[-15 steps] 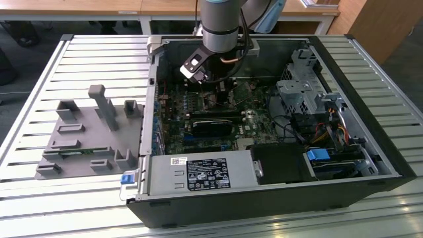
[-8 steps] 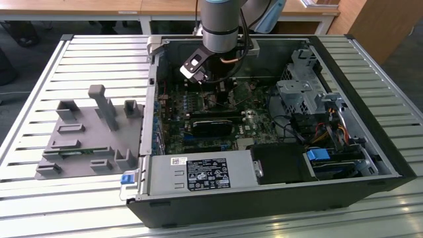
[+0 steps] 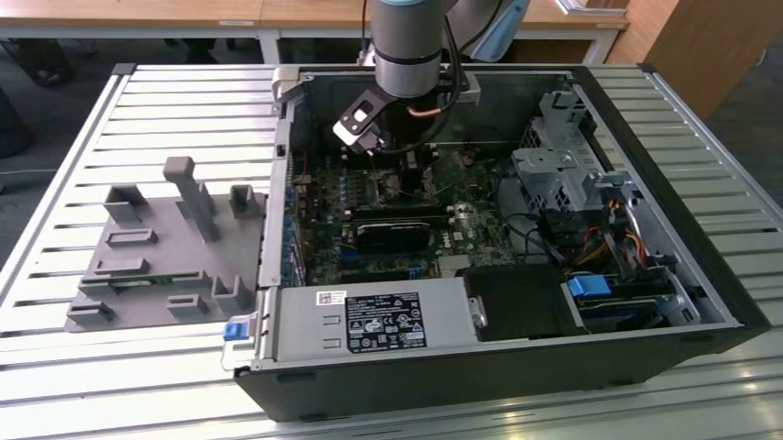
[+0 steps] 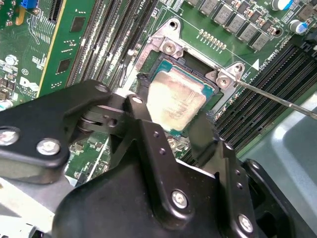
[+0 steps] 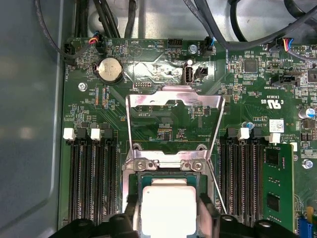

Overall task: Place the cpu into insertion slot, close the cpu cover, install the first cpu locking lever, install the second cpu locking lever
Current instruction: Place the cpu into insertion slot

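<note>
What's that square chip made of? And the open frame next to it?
The cpu looks metal-topped: dull silvery face, smudged, with a thin green edge, likely circuit board. The cpu cover looks like bare shiny sheet metal, probably steel; it reflects light.

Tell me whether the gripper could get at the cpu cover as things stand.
Probably, though not right away: the gripper is shut on the cpu at the insertion slot. The cpu cover stands swung open just beyond the slot, with nothing lying over it.
</note>
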You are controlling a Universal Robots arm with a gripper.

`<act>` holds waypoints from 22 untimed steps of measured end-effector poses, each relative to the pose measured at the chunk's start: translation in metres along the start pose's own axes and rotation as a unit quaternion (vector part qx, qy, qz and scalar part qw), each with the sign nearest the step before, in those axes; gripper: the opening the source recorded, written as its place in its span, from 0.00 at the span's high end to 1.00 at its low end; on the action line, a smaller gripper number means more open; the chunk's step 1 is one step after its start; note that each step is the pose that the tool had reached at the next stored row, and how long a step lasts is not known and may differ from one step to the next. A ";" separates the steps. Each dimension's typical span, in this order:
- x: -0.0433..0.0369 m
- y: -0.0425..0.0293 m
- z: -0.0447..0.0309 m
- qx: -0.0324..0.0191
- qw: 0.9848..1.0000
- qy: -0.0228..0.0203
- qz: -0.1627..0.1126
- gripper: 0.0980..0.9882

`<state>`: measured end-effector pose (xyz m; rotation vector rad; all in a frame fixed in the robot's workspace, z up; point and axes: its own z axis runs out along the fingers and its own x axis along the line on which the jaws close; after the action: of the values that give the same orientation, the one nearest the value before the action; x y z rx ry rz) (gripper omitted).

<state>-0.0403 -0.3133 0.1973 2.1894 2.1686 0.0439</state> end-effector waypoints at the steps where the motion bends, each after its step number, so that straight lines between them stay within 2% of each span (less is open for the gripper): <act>1: 0.0000 0.0000 0.0000 0.000 1.000 0.000 0.000 0.51; 2: 0.0000 0.0000 0.0001 0.000 1.000 0.000 0.000 0.44; 9: 0.0005 0.0000 -0.0003 0.000 1.000 0.000 0.000 0.44; 15: 0.0004 0.0007 -0.0067 0.001 1.000 0.000 0.000 0.45; 18: 0.0004 0.0019 -0.0088 0.004 1.000 0.000 0.000 0.66; 19: 0.0004 0.0023 -0.0095 0.005 1.000 0.000 0.000 0.66; 21: 0.0004 0.0032 -0.0103 0.007 1.000 0.000 0.000 0.78; 22: 0.0004 0.0038 -0.0104 0.008 1.000 0.000 0.000 0.78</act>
<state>-0.0372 -0.3127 0.2079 2.1978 2.1772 0.0264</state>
